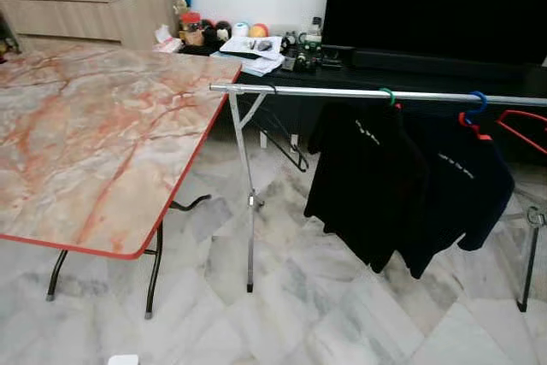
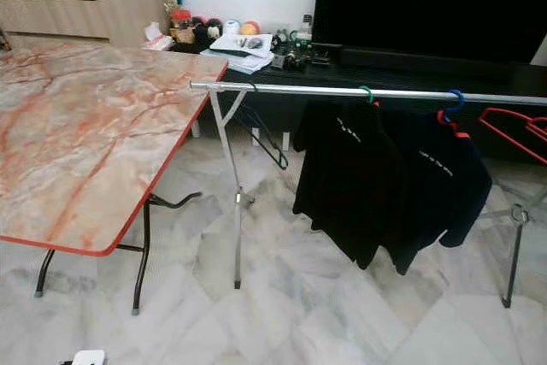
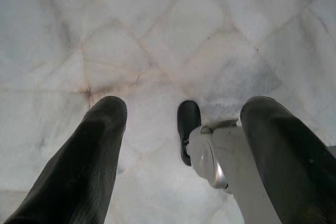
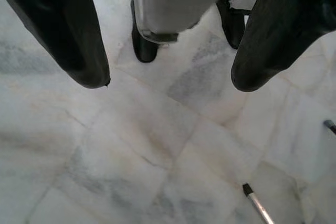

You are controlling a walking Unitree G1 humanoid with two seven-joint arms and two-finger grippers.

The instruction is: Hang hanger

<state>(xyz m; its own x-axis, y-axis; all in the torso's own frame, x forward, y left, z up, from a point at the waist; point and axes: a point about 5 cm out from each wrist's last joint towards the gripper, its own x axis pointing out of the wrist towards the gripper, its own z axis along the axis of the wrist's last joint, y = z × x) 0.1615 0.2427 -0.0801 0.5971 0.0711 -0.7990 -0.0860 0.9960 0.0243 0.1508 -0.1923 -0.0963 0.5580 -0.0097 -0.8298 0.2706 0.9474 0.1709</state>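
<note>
White marble floor [image 1: 342, 314] takes up the lower half of both eye views. Over its left part stands a folding table [image 1: 94, 134] with a pink-veined marble top, a red edge and black legs. Across the upper right is a large dark television [image 1: 436, 6] on a low black cabinet [image 1: 282, 83] strewn with papers and small objects; a wooden sideboard [image 1: 94, 10] sits in the upper left corner. A silver clothes rail [image 1: 342, 91] runs from mid-frame to the right edge on thin crossed metal legs. From it, in the centre right, hang two black shirts: one shirt on a green hanger [image 1: 389, 96], and to its right the other on a blue hanger [image 1: 474, 107]. At the far right edge an empty red hanger [image 1: 521, 130] hangs on the rail, and near the rail's left end a bare black hanger [image 1: 282, 138] dangles by the leg, beside the table's corner. In the left wrist view the left gripper [image 3: 181, 156] points down at the floor, its two black fingers spread wide with nothing between them, the robot's silver leg and black foot below. In the right wrist view the right gripper [image 4: 170, 80] likewise hangs over the floor, fingers wide apart and empty, with a rail leg's tip at the lower right.
</note>
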